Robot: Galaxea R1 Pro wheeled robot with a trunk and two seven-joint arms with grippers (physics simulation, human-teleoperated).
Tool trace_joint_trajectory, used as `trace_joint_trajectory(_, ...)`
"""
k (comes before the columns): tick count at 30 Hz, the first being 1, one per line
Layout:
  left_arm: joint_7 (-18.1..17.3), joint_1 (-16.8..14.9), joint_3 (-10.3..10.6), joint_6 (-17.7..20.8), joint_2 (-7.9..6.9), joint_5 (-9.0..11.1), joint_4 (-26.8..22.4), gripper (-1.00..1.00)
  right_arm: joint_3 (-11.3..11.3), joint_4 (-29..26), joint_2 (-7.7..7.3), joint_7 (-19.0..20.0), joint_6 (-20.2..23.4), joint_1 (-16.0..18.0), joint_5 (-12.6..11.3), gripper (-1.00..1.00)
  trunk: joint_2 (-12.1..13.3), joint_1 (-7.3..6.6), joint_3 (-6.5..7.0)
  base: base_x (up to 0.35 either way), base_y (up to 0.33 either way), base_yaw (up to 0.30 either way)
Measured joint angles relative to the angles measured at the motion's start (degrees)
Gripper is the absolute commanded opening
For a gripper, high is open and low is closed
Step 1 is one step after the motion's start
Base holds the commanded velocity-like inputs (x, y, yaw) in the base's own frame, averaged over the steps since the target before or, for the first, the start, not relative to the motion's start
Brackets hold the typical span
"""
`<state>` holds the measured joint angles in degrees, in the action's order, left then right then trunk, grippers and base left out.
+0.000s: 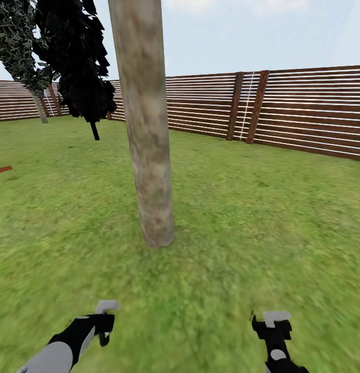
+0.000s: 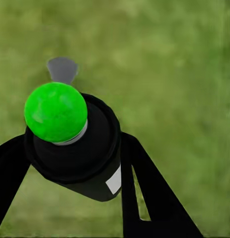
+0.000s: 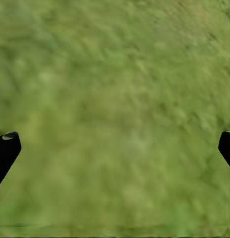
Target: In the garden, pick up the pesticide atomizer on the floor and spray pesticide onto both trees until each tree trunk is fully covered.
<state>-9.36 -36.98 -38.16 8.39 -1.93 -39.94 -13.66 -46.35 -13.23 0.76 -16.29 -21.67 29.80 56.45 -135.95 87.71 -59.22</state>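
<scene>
A mottled tan-grey tree trunk rises from the lawn straight ahead, a short way beyond both arms, leaning slightly. My left gripper is shut on the pesticide atomizer, a black bottle with a round bright green cap and a small grey nozzle. It hangs low over the grass, nearer to me than the trunk and to its left. My right gripper is open over bare grass, its two black fingertips wide apart with nothing between them. A second slim grey trunk stands far off at the back left.
A brown horizontal-slat fence closes the lawn at the back and right. A dark, narrow tree stands behind the near trunk to the left. A small brown object lies at the left edge. Open grass surrounds the trunk.
</scene>
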Motion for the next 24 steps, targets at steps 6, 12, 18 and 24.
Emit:
trace_joint_trajectory(6, 0.1, -1.6, 0.1, 6.0, 1.63, 0.2, -1.1, -1.00, -1.8, 0.8, 0.08, -0.6, -0.4, -1.3, 0.1, 1.00, 0.0, -0.02, 0.01, 0.074, 0.000, 0.000)
trace_joint_trajectory(12, 0.1, -6.9, 0.2, 16.7, 5.40, 0.0, -1.2, -1.00, -1.9, 1.0, 0.13, -0.7, -0.3, -1.6, 0.1, 1.00, 0.0, -0.04, 0.02, 0.291, -0.100, -0.035)
trace_joint_trajectory(18, 0.2, -8.7, 0.2, 18.3, 5.62, -0.1, -2.7, -1.00, -2.0, 1.0, 0.17, -0.7, -0.3, -2.6, 0.1, 1.00, 0.0, -0.04, 0.01, 0.328, -0.017, -0.267)
trace_joint_trajectory(24, 0.1, -8.8, 0.2, 18.2, 5.65, -0.1, -4.6, -1.00, -1.9, 1.1, 0.25, -0.7, -0.3, -3.1, 0.1, 1.00, 0.0, -0.01, 0.01, 0.111, 0.019, -0.275)
